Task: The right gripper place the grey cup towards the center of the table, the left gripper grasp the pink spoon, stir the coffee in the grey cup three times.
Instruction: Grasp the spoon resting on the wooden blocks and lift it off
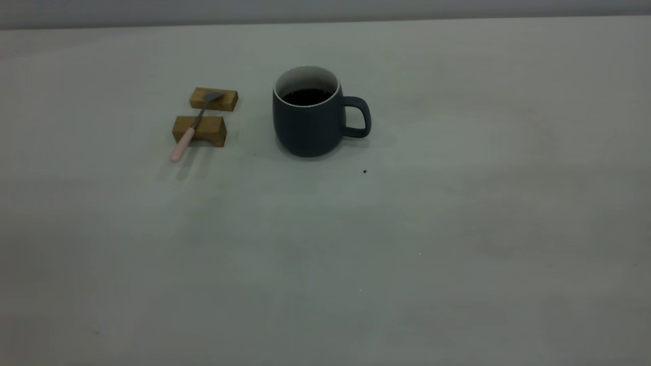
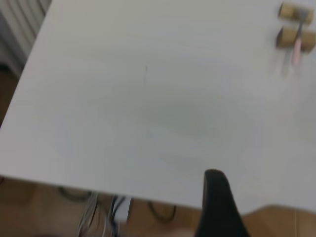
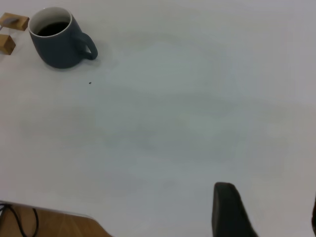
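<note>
Grey cup (image 1: 310, 124): upright on worktop (image 1: 407, 244), coffee (image 1: 306, 96) inside.
Pink spoon (image 1: 190, 129): across two wooden blocks (image 1: 200, 129).
Left gripper (image 2: 219, 207): one finger visible; spread unclear.
Right gripper (image 3: 266, 212): mostly cropped, fingers apart.

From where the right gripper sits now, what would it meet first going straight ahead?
Probably nothing: bare table lies ahead of the right gripper's finger. The cup sits well off to one side; depth is unclear.
</note>
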Controlling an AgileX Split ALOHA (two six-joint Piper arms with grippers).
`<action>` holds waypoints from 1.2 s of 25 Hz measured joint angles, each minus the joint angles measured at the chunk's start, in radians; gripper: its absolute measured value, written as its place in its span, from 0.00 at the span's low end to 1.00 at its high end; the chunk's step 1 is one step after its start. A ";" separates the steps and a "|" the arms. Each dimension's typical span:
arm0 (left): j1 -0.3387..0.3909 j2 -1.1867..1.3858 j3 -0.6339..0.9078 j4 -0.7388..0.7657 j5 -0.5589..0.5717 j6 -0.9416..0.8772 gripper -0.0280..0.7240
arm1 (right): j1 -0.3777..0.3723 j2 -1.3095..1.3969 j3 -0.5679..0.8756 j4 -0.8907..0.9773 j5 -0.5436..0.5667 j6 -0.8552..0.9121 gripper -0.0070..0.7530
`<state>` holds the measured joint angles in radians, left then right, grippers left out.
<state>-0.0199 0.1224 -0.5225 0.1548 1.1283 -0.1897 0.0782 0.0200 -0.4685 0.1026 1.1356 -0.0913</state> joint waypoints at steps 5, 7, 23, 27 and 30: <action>0.000 0.296 -0.079 0.000 -0.077 0.000 0.81 | 0.000 0.000 0.000 0.000 0.000 0.000 0.59; 0.000 0.431 -0.105 -0.002 -0.134 0.000 0.82 | 0.000 0.000 0.000 0.000 0.000 0.000 0.59; -0.025 1.458 -0.298 -0.117 -0.617 0.021 0.82 | 0.000 0.000 0.000 0.000 0.000 0.000 0.59; -0.095 1.660 -0.419 -0.137 -0.678 0.021 0.82 | 0.000 0.000 0.000 0.000 0.000 0.000 0.59; -0.142 1.816 -0.533 -0.146 -0.687 0.009 0.82 | 0.000 0.000 0.000 0.000 0.000 0.000 0.59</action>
<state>-0.1614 1.9381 -1.0557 0.0085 0.4415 -0.1805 0.0782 0.0200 -0.4685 0.1026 1.1356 -0.0913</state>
